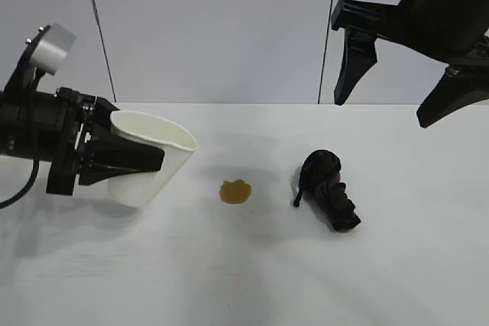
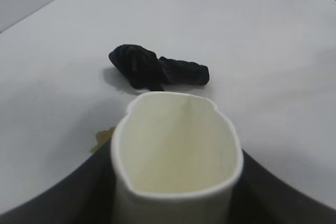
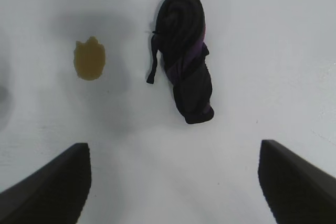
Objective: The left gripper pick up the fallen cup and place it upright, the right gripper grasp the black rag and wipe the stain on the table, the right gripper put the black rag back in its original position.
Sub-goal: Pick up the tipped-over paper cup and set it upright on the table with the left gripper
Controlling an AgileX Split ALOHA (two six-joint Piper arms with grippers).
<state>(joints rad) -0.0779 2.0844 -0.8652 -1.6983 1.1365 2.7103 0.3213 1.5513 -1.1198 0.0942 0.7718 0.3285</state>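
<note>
At nine o'clock on the table [image 1: 252, 280], the left gripper [image 1: 126, 159] is clamped on the cup [image 1: 153, 162], one black finger lying across its side wall. The cup is tilted, its mouth turned up and toward the right; whether its lower edge touches the tabletop or hangs just above it cannot be told. From the left wrist view the cup's rim [image 2: 176, 145] looks squeezed slightly out of round between the fingers.

Near the centre, just to the cup's three o'clock, lies the stain [image 1: 236, 192], an amber blotch with a lobed outline, apart from the cup.

Farther toward three o'clock lies the black rag [image 1: 330, 190], bunched, with a thin tail on the side facing the stain.

Up at one to two o'clock, the right gripper [image 1: 401, 85] hangs above the rag, fingers spread wide with nothing between them.
</note>
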